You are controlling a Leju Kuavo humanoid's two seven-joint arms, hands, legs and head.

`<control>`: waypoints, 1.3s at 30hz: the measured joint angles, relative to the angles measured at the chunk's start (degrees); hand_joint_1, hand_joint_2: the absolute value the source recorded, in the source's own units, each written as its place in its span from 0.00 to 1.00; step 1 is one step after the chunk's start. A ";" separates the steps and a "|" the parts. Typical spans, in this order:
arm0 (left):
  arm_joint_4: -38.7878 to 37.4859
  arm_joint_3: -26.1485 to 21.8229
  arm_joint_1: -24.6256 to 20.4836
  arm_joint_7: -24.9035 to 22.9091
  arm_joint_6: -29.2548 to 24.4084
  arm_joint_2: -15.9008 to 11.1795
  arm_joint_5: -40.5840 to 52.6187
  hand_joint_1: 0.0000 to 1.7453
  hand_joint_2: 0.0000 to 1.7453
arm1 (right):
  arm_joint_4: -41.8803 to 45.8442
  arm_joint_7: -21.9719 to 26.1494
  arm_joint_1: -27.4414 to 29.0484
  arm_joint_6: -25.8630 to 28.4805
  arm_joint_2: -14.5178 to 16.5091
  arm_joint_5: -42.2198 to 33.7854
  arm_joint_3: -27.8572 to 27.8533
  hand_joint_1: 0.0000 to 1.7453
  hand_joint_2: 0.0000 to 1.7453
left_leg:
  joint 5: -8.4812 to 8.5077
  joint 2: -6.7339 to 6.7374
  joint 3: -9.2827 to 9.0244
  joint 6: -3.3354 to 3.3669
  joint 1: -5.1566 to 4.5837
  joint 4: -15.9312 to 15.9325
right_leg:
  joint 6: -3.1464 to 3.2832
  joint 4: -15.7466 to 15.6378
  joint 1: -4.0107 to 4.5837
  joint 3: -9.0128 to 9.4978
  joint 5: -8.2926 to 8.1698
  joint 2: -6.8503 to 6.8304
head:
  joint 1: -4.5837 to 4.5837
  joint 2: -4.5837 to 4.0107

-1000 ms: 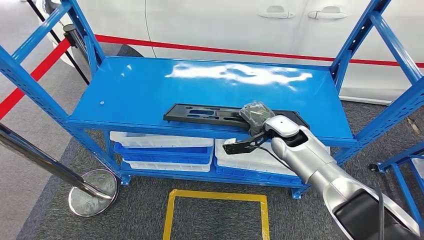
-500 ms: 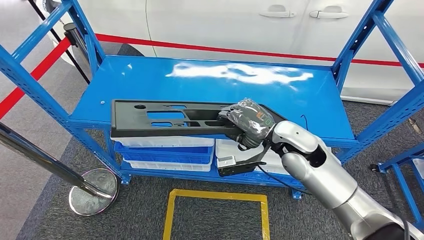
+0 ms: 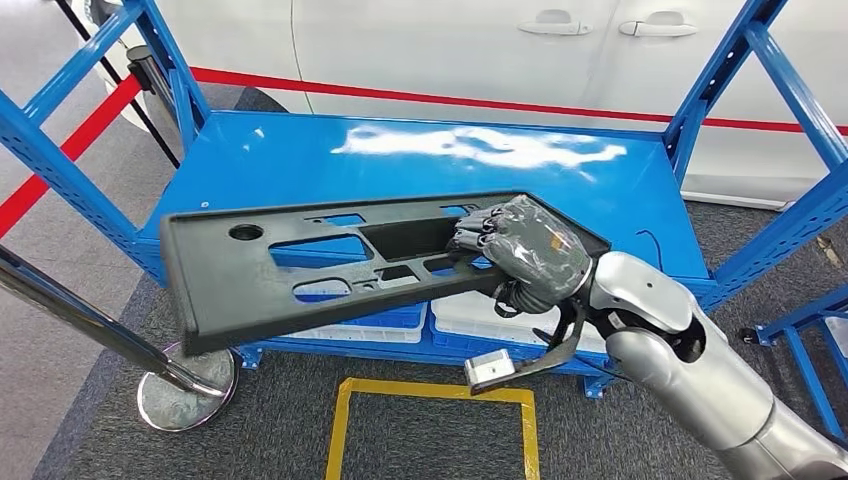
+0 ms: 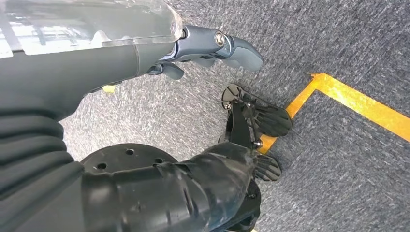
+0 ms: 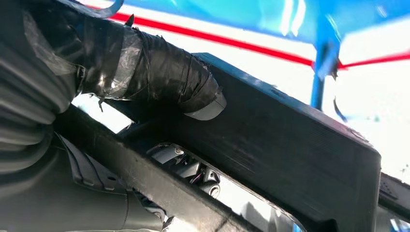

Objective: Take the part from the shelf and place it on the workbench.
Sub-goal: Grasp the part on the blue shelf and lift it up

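The part (image 3: 300, 265) is a long flat black plastic panel with several cut-outs. My right hand (image 3: 525, 255) grips its right end and holds it tilted in the air, above the front edge of the blue shelf (image 3: 330, 165). Its left end juts toward me, past the shelf front. In the right wrist view the taped thumb (image 5: 159, 72) lies across the panel (image 5: 290, 154). My left hand (image 4: 212, 46) hangs over grey carpet with its fingers apart and nothing in it.
White and blue bins (image 3: 330, 320) sit on the shelf's lower level. A yellow taped square (image 3: 430, 420) marks the carpet in front. A chrome stanchion base (image 3: 185, 395) with a slanting pole stands at the left. A white car (image 3: 500, 50) is behind the shelf.
My right hand has lifted the panel off the shelf top and drawn it toward me. The panel's left end has swung out past the shelf front and looks larger.
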State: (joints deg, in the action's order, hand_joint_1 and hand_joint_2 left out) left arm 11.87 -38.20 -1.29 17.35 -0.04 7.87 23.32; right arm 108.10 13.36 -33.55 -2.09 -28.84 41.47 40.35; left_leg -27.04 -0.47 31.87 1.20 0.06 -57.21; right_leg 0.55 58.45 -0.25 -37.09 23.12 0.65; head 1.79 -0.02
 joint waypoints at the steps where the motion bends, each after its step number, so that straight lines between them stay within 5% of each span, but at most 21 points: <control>1: 0.00 -0.13 0.00 0.00 -0.17 -0.03 0.00 0.00 1.00 | 1.06 0.04 0.08 0.11 -0.27 -0.35 -0.51 1.00 1.00 | -0.01 0.00 0.00 0.01 0.00 0.00 | 0.00 0.00 0.01 0.00 0.01 0.00 | 0.00 0.00; 39: 0.00 -1.50 -0.10 2.47 -1.20 -0.50 1.97 0.00 1.00 | 3.96 0.98 1.54 0.53 -3.04 2.79 -2.36 1.00 1.00 | -0.02 0.00 0.00 0.02 0.00 0.00 | -0.02 0.00 0.01 0.03 0.01 0.01 | 0.00 0.00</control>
State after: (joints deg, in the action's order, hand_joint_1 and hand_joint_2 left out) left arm 11.87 -39.70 -1.38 19.82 -1.25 7.38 25.29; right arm 112.07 14.34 -32.02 -1.55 -31.87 44.26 37.99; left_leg -27.06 -0.47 31.87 1.21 0.06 -57.21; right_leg 0.53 58.45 -0.24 -37.06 23.13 0.65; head 1.79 -0.02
